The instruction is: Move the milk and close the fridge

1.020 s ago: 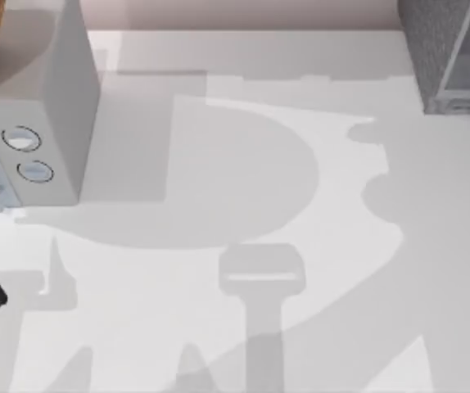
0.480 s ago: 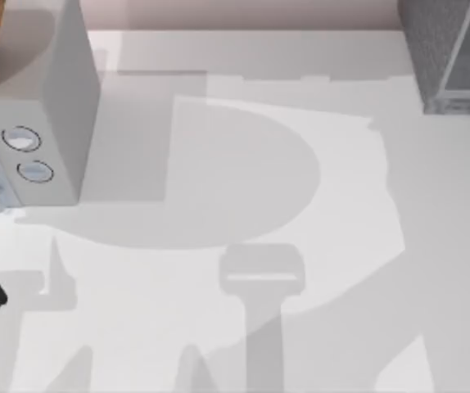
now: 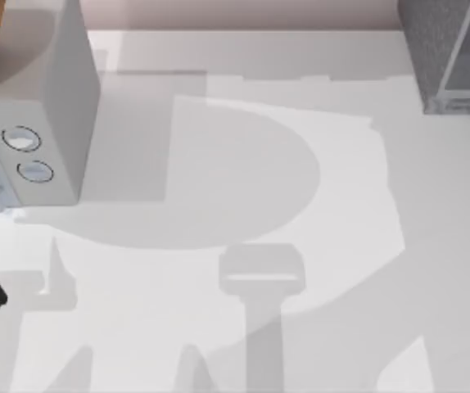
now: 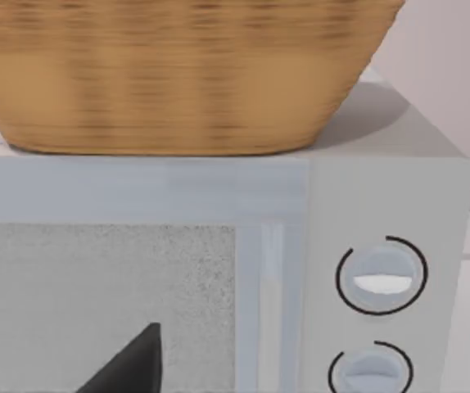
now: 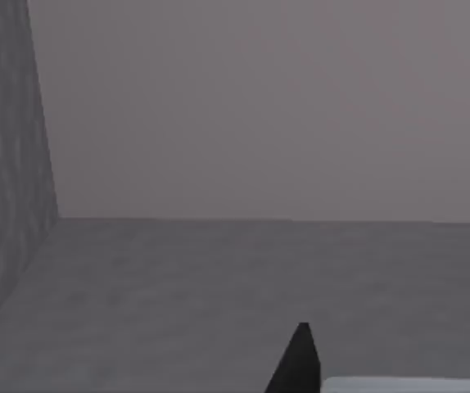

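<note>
R gripper (image 5: 300, 360) sat inside fridge (image 3: 431, 57), grip state unclear, milk unseen. Risk: clipping the fridge wall on exit. L arm parked by microwave (image 3: 47, 123).

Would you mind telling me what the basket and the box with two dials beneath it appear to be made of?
The basket looks like woven wicker: tan, ribbed banding. The dial box looks like smooth painted metal or plastic, light grey and matte, though the render leaves that open.
</note>
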{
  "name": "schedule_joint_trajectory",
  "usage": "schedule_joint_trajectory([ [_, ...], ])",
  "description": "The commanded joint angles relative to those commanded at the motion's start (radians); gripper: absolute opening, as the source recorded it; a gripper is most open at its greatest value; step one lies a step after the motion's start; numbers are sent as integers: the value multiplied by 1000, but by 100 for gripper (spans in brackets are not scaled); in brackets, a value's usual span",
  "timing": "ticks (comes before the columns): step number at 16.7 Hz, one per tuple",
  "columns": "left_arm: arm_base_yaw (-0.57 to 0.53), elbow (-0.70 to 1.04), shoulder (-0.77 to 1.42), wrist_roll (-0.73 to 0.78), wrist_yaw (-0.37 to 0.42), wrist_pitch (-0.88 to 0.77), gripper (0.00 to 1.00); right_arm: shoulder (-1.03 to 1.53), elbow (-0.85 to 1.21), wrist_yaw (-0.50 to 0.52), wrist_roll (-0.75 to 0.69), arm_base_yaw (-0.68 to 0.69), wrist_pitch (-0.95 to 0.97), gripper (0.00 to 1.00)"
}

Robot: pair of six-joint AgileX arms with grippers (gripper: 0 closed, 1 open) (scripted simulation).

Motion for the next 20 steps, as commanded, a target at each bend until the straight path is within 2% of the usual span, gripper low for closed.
schedule_joint_trajectory([
  [9, 0, 0, 0, 0, 0, 0, 100, 0, 0, 0, 0, 0, 0, 98],
  [20, 0, 0, 0, 0, 0, 0, 100, -10, -7, 1, 3, 2, -5, 100],
])
